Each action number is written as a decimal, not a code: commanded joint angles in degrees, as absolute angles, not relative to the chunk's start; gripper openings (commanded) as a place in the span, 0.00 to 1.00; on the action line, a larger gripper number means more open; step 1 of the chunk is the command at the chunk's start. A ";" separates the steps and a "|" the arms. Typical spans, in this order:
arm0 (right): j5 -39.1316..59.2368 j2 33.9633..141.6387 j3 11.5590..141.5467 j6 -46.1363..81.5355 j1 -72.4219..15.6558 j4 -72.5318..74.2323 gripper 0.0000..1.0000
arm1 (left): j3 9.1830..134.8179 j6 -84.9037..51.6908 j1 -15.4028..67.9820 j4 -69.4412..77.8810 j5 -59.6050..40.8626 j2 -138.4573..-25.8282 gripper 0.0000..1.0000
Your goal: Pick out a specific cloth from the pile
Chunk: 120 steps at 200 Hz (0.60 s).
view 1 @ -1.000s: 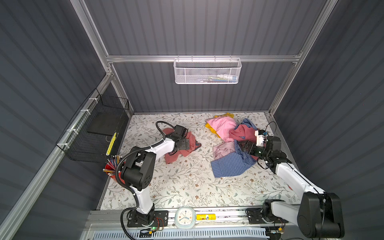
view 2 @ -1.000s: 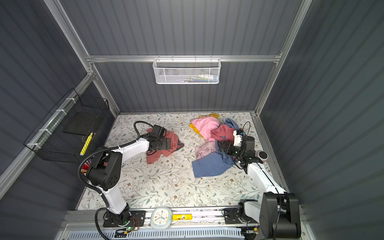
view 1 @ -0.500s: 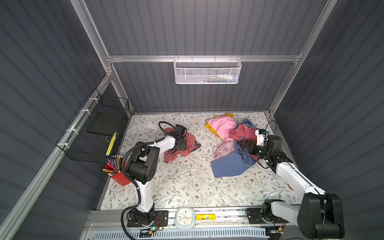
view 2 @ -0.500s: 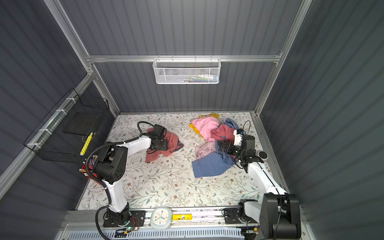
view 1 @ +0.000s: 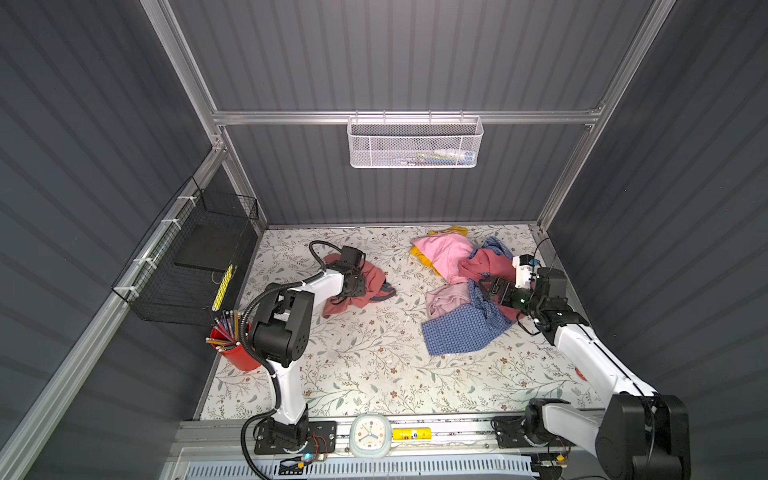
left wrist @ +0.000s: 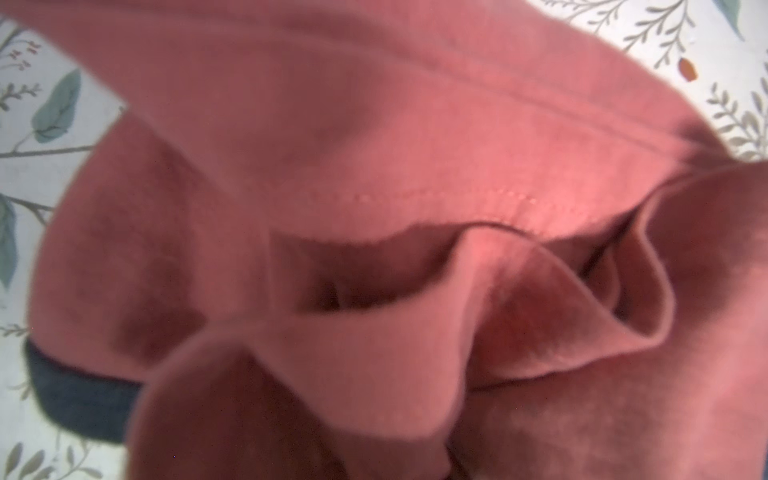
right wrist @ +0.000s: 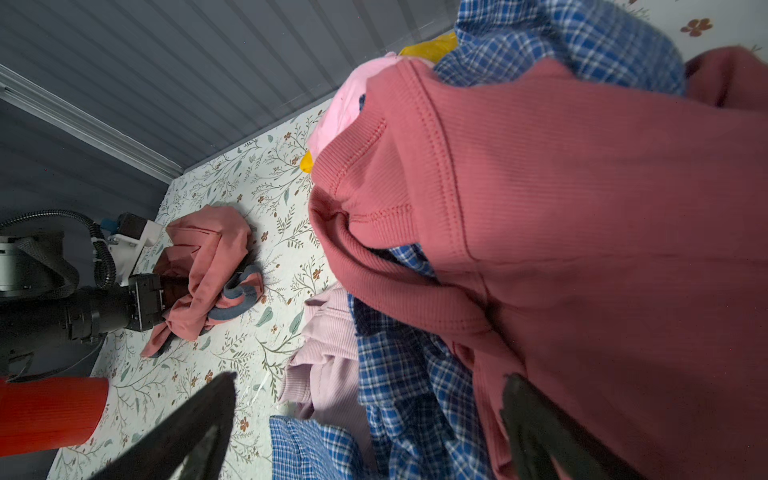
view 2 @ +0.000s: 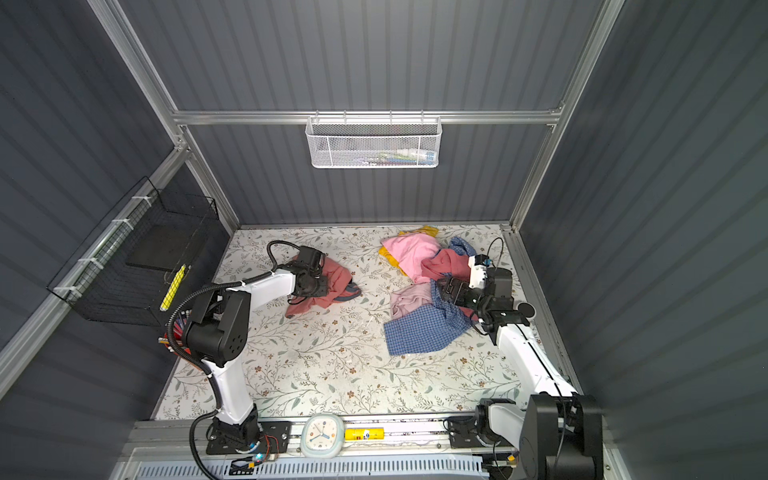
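Though crumpled, cloth (view 1: 376, 277) against left pincer (view 1: 357, 289)

The left gripper (view 1: 354, 286) sits in the cloth (view 1: 374, 277), a crumpled salmon-coral garment. Its jaws are buried in the folds, and their set is not readable. Dark trim (view 1: 386, 293) shows just beyond those jaws, toward the pile (view 1: 482, 264). The right gripper (view 1: 493, 290) is low over the pile, jaws spread, with blue checked fabric (view 1: 461, 332) beneath. Cloth and pile lie well apart on the flowered table (view 1: 365, 365).
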<state>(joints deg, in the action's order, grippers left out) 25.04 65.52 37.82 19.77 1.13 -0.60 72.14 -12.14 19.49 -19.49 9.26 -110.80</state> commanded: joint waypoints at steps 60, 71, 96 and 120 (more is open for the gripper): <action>24.56 61.13 39.66 17.32 1.05 -1.84 0.99 | 73.18 4.10 16.14 -20.87 11.53 -108.99 0.00; 24.53 61.00 39.65 17.31 1.05 -1.72 0.99 | 72.98 5.72 15.46 -19.98 10.16 -108.51 0.00; 24.55 61.00 39.81 17.14 0.95 -1.78 0.99 | 72.87 10.20 14.38 -18.34 6.91 -108.13 0.00; 24.43 61.00 39.90 17.01 0.87 -1.92 0.99 | 73.33 12.13 12.65 -16.92 5.82 -108.40 0.00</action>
